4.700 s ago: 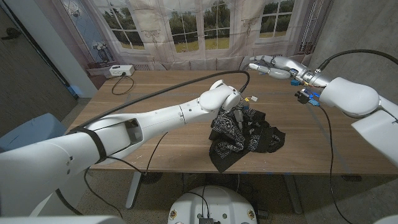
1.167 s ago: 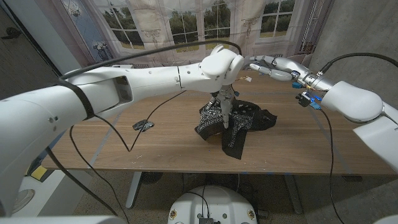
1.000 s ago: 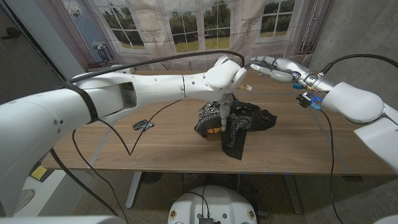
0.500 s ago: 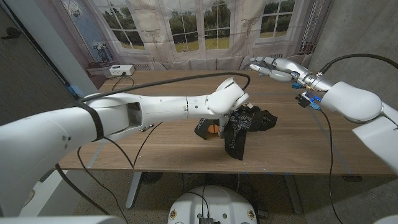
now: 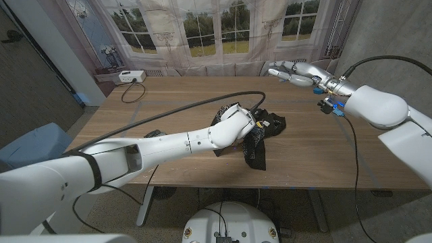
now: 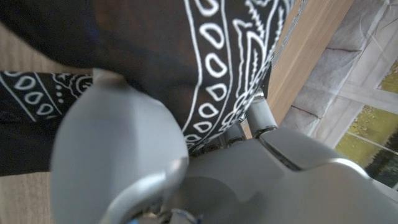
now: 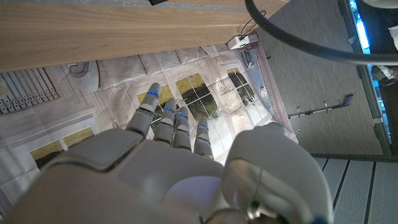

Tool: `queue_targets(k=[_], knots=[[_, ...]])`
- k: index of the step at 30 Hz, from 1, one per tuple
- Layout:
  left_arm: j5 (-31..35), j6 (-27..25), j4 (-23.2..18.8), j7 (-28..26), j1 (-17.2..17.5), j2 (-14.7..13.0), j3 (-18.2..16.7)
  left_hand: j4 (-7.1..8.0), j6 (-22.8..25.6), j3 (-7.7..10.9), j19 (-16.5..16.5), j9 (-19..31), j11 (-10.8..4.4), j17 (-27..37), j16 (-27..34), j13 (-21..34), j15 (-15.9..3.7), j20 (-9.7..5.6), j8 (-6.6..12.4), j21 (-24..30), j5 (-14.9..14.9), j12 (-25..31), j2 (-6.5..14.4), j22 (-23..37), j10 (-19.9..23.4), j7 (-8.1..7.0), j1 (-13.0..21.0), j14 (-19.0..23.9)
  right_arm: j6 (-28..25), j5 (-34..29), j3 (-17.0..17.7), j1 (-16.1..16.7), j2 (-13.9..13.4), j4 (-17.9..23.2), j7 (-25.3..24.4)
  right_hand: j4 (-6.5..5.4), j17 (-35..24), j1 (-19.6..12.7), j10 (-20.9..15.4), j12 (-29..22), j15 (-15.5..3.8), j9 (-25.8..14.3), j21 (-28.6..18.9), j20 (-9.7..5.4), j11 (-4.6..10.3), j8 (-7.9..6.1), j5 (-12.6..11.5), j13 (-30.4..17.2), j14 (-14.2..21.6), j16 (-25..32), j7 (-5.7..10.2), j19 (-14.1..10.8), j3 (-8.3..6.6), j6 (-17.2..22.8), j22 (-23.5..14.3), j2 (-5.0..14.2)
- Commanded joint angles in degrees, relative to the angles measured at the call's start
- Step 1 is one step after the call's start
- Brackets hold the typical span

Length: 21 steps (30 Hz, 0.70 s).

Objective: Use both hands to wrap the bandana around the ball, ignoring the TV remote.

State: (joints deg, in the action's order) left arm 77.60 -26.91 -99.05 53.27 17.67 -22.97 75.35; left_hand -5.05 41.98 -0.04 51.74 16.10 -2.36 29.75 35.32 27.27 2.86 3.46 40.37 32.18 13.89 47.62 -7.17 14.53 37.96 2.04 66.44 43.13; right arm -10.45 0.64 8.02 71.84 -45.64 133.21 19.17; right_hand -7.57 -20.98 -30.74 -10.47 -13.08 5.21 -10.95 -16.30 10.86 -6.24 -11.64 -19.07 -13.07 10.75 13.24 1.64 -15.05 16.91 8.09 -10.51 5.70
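A black bandana (image 5: 260, 140) with white paisley print lies bunched at the middle of the wooden table (image 5: 324, 152). My left hand (image 5: 236, 125) is down on its left part, fingers buried in the cloth and closing on it. The left wrist view shows the bandana (image 6: 217, 62) draped right against my left hand (image 6: 124, 155). No ball shows; the cloth and my hand cover that spot. My right hand (image 5: 291, 71) hovers above the far right of the table, away from the cloth, fingers apart and holding nothing. Seen from the right wrist, the right hand (image 7: 168, 168) has straight fingers.
A dark TV remote (image 5: 154, 133) lies on the table left of the bandana, partly behind my left arm. A white box (image 5: 122, 76) with a cable sits at the back left corner. A black cable loops over my left arm.
My left hand, which was already low over the table, moved sideways. The orange ball seen half a second ago is now covered. The right hand barely moved.
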Motion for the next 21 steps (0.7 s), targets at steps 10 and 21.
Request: queue_targets(k=[10,21], knots=[[-14.4,2.8,-2.9,-25.6,12.1,1.3,-22.4,-4.46,10.3,12.2,11.3,0.4,-1.85,1.6,-0.2,3.4,-15.53,-15.2,0.81,2.6,0.0,0.2,15.7,0.1,4.9,-0.08,16.9,16.7,0.4,1.6,-1.2,-1.2,-1.2,-1.3,-2.0,0.09,-0.1,0.2,-0.4,0.3,0.06,-0.1,0.2,-0.4,-0.15,0.12,-0.1,0.0,-0.2,0.1,0.22,-0.3,0.31,0.2,-0.3,0.25],[-32.0,3.5,-3.9,-31.9,10.7,0.8,-27.2,-4.64,10.8,12.98,11.4,-0.4,-0.72,2.3,-0.7,3.3,-15.14,-15.81,0.38,4.0,-0.3,-0.4,15.3,0.2,5.1,0.68,18.0,17.8,0.9,1.6,-0.7,-0.5,-1.3,-1.2,-2.7,0.14,-0.1,0.1,-0.5,0.4,0.13,-0.1,0.3,-0.53,-0.08,0.1,-0.1,0.0,-0.3,0.1,0.21,-0.4,0.31,0.3,-0.3,0.34]])
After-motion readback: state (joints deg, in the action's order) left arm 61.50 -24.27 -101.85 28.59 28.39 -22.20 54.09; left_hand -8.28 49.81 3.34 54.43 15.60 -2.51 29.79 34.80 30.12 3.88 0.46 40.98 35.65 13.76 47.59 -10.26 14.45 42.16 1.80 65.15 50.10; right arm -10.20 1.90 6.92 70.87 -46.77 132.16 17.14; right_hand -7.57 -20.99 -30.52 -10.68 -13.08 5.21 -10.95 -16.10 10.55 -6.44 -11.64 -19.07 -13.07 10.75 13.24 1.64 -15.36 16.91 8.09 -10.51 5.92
